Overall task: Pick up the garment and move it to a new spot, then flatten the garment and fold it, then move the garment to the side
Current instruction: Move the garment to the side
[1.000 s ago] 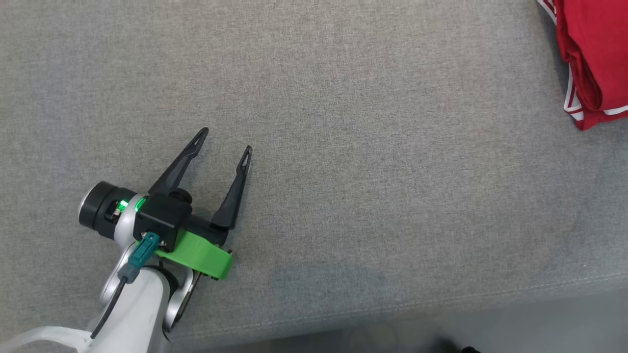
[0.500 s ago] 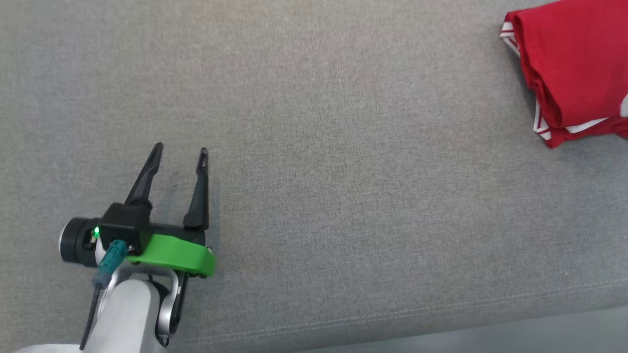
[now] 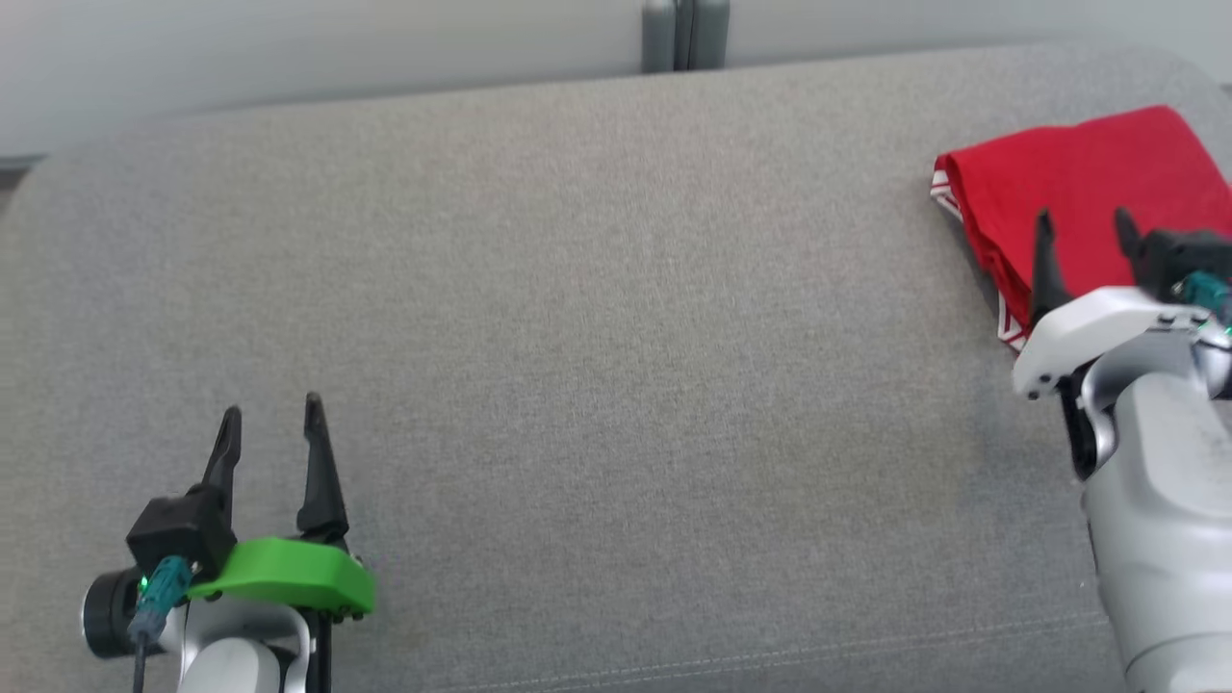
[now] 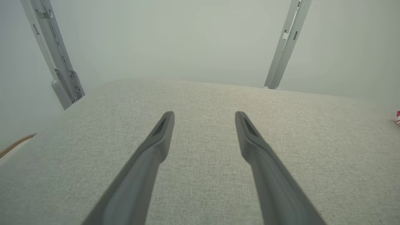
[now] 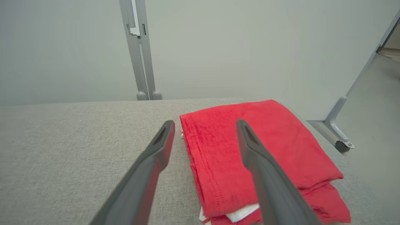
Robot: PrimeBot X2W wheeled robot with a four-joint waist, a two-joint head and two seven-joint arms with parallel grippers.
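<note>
Folded red garment [image 3: 1078, 183] is seen at the far right of the grey surface [image 3: 616, 337]. Its left fold edge is straddled by the right gripper [image 3: 1082, 231], jaws spread, nothing held. Left gripper [image 3: 271, 423], likewise spread and empty, is well apart. Right arm is judged nearer.

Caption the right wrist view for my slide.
Open right pincer aimed at the folded red garment lying on the grey cushion.

A wide grey fabric cushion [image 3: 616, 385], stitched along its near edge, spreads left to right. Beyond its far edge stands a plain pale wall [image 3: 289, 58], with 2 upright grey metal posts side by side at the middle.
</note>
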